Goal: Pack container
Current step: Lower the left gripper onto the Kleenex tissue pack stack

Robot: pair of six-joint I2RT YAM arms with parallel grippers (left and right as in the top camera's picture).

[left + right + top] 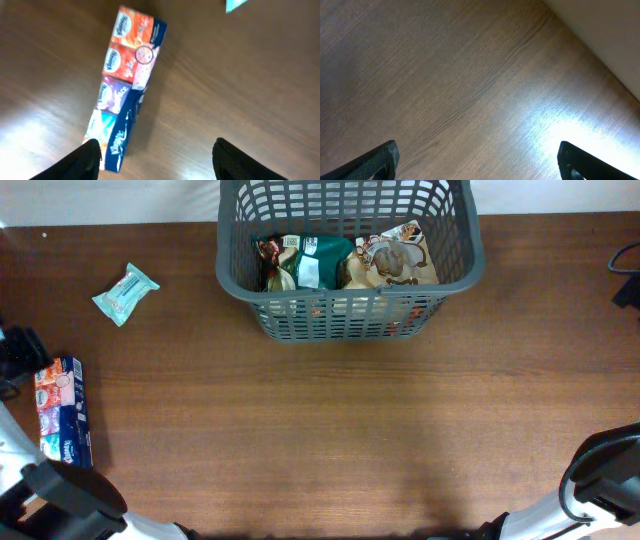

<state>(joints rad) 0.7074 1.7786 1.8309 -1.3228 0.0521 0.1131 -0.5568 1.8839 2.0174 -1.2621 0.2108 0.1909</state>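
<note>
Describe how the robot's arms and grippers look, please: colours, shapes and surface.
Both arms have white links and bulky black joint housings: the left arm and the right arm. The left gripper has matte black fingers with rounded tips. The right gripper has black fingers that look more angular. No markings are visible on them.

Tissue pack by left end effector

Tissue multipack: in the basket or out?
Out. The tissue multipack lies on the table, well apart from the container; the open left gripper hovers over it.
</note>
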